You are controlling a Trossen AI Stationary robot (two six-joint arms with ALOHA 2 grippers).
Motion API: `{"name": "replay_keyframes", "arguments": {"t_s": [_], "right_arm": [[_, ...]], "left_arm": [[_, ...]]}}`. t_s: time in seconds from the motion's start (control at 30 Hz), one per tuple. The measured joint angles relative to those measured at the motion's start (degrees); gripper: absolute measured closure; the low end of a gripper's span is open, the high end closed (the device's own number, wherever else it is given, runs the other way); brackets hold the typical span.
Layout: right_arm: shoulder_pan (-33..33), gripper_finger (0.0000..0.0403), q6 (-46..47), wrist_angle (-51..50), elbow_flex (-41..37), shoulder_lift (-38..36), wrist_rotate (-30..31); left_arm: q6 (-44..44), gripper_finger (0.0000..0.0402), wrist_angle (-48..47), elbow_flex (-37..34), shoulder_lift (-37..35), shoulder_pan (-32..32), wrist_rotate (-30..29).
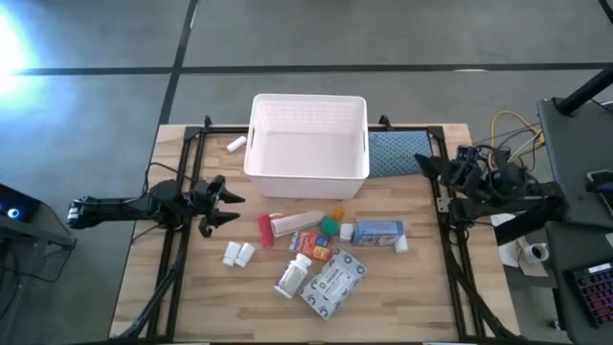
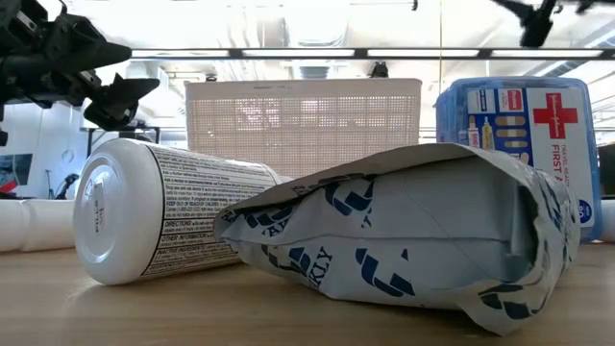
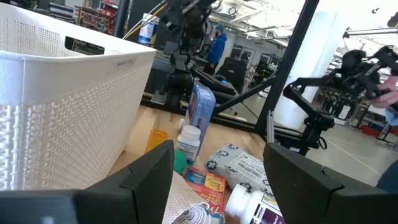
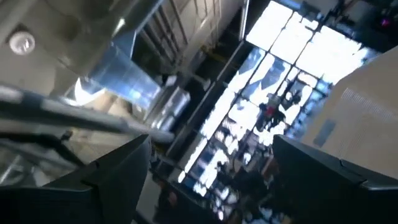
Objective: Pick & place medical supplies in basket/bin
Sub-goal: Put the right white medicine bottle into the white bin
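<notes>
- The left tool (image 1: 228,208) hovers released, fingers spread and holding nothing, just left of the cluster of supplies on the wooden surface (image 1: 182,297).
- The right tool (image 1: 426,165) is moving at the right edge beside the blue pad (image 1: 393,155); I cannot tell whether its fingers are parted.
- The white basket (image 1: 308,172) stands at the far middle (nothing visible inside).
- In front of it lie the beige fabric roll, red item (image 1: 287,225), blue-white box (image 1: 377,232), red-orange box (image 1: 311,244), flat packet (image 1: 332,281) and a labelled pill bottle (image 1: 293,276).
- Two small white bottles (image 1: 238,253) lie apart to the left; another (image 1: 236,144) sits left of the basket.
</notes>
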Motion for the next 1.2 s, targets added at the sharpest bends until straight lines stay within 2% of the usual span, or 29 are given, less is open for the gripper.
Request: {"name": "replay_keyframes", "arguments": {"t_s": [0.1,0.17,0.3,0.43,0.5,0.57,0.73,0.9,1.0,1.2], "right_arm": [[0.0,0.0076,1.6,-15.3,8.2,5.2,-7.1],[0.0,0.0076,7.7,-27.6,12.7,9.1,-8.4],[0.0,0.0076,16.8,-45.6,20.1,18.2,-11.9],[0.3,0.0076,20.4,-58.8,26.4,25.6,-22.6],[1.5,0.0076,21.5,-62.0,28.9,29.0,-28.1],[3.6,0.0077,23.8,-63.4,31.0,31.9,-30.9],[10.7,0.0077,27.7,-65.8,36.4,37.9,-31.0],[21.0,0.0077,37.1,-73.8,39.7,43.3,-31.2],[28.4,0.0077,43.6,-77.3,39.8,46.2,-32.2],[41.8,0.0077,60.7,-76.5,34.5,49.0,-32.2]], "left_arm": [[0.0,0.0173,0.0,0.0,0.0,0.0,0.0],[0.0,0.0173,0.0,0.0,0.0,0.0,0.0],[0.0,0.0173,0.0,0.0,0.0,0.0,0.0],[0.0,0.0173,0.0,0.0,0.0,0.0,0.0],[0.0,0.0173,0.0,0.0,0.0,0.0,0.0],[0.0,0.0173,0.0,0.0,0.0,0.0,0.0],[0.0,0.0173,0.0,0.0,0.0,0.0,0.0],[0.0,0.0173,0.0,0.0,0.0,0.0,0.0],[0.0,0.0173,0.0,0.0,0.0,0.0,0.0],[0.0,0.0173,0.0,0.0,0.0,0.0,0.0]]}}
